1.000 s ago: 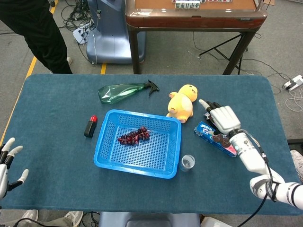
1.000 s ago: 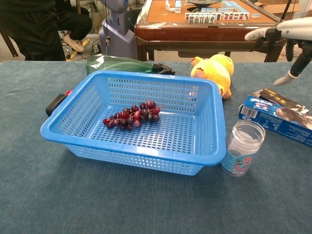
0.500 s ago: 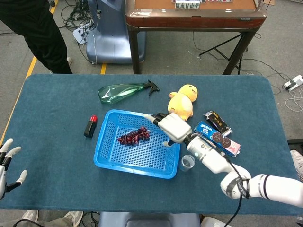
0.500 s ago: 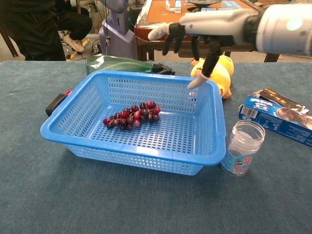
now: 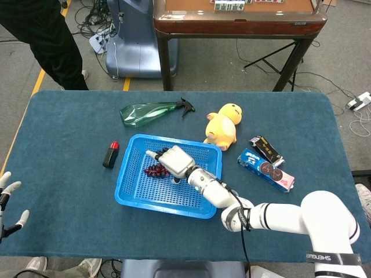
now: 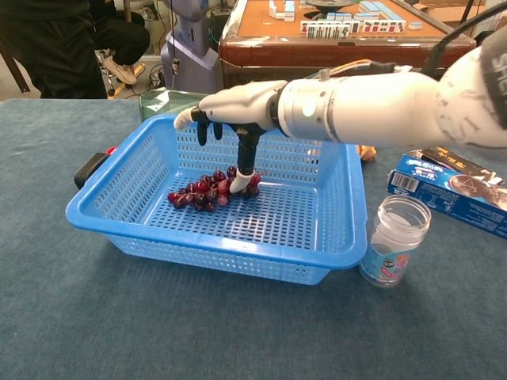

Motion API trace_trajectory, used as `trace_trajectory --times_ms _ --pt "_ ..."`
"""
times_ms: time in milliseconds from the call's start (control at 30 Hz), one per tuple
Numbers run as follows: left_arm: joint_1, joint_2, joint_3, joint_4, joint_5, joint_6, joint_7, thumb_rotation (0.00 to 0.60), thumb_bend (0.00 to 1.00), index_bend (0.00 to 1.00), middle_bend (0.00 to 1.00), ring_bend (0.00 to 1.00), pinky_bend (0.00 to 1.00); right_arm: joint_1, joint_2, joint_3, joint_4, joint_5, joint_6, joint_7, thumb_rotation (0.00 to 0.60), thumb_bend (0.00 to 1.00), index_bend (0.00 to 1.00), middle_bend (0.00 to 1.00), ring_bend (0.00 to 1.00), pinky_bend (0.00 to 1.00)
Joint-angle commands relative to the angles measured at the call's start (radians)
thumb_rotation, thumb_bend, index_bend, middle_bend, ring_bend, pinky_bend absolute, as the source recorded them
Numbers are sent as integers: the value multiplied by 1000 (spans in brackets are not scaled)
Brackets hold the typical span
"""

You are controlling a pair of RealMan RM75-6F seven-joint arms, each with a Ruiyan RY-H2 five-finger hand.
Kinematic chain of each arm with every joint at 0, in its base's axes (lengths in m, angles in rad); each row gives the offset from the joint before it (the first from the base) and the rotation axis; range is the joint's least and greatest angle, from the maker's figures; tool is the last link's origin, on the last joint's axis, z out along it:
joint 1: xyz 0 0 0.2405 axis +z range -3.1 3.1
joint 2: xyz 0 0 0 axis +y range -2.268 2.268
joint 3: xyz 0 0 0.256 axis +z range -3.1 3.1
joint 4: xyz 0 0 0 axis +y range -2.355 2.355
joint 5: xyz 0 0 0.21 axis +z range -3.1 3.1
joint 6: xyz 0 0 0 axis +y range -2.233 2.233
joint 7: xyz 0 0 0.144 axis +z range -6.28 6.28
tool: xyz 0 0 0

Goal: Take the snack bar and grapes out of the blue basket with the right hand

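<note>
A bunch of dark red grapes [image 6: 207,191] lies in the blue basket [image 6: 238,255], left of its middle. My right hand [image 6: 235,106] hovers over the bunch with fingers spread, and one fingertip [image 6: 240,180] points down just above the grapes' right end. In the head view the right hand [image 5: 173,160] covers part of the grapes [image 5: 153,170] inside the basket [image 5: 139,200]. The dark snack bar [image 5: 266,149] lies on the table right of the basket, beyond the blue box. My left hand [image 5: 8,204] is open at the table's near left edge.
A blue cookie box [image 5: 265,170] and a yellow duck toy [image 5: 223,124] sit right of the basket. A small clear jar [image 6: 394,240] stands by its near right corner. A green spray bottle [image 5: 152,110] lies behind it, and a black tube with a red cap [image 5: 110,154] to its left.
My right hand swung left from above the cookie box, across the basket's right rim, and came down over the grapes. The snack bar now shows on the table where the hand was.
</note>
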Motion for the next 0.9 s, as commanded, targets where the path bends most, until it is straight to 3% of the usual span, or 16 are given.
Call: trace_trajectory --times_ms 33,500,667,767,900 --pt "2 0 0 6 -4 0 -6 600 327 230 49 51 80 43 -50 -28 49 79 2 -54 600 0 70 224 224 415" --pt "8 -1 -2 20 -4 4 -24 600 327 230 48 51 80 109 -133 -89 168 232 8 -146 600 29 117 243 227 416" --pt "12 -1 -2 24 -5 6 -28 600 328 230 49 51 80 113 -162 -101 200 221 17 -151 600 144 306 348 291 478" --pt "15 -1 -2 27 -7 7 -31 600 327 230 49 51 80 99 -175 -98 214 169 30 -122 600 285 434 425 368 574" --pt "15 -4 -1 30 -7 4 -32 600 327 230 49 51 80 78 -178 -93 222 108 40 -80 600 375 524 488 449 678"
